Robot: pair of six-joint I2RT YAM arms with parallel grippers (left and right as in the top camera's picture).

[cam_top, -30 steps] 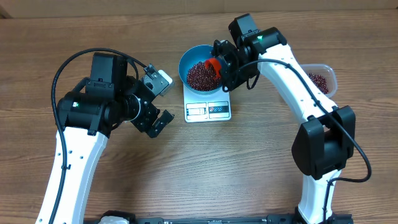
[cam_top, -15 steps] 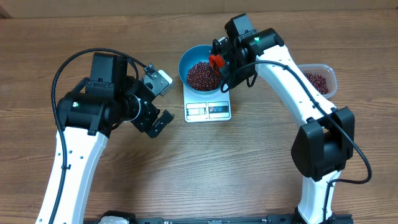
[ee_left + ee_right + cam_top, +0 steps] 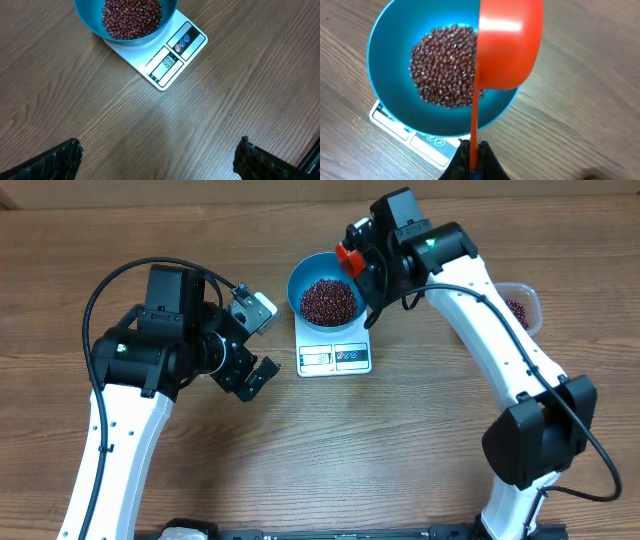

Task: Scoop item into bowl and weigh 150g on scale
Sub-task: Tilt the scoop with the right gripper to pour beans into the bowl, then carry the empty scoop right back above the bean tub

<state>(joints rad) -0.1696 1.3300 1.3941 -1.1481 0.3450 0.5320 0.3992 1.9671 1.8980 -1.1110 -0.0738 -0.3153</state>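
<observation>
Your right gripper (image 3: 472, 160) pinches a red plastic scoop (image 3: 510, 45) by its handle; the round blue bowl (image 3: 392, 117) holds small maroon beans (image 3: 442, 70).

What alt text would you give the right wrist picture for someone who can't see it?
An orange-red scoop, held by its handle in the right tool, hangs tipped on its side above a blue bowl of dark red beans. The bowl sits on a white scale on a wooden table.

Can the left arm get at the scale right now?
Probably yes. Bare table lies between the open left tool and the scale; the right tool holds its scoop over the far rim of the bowl.
</observation>
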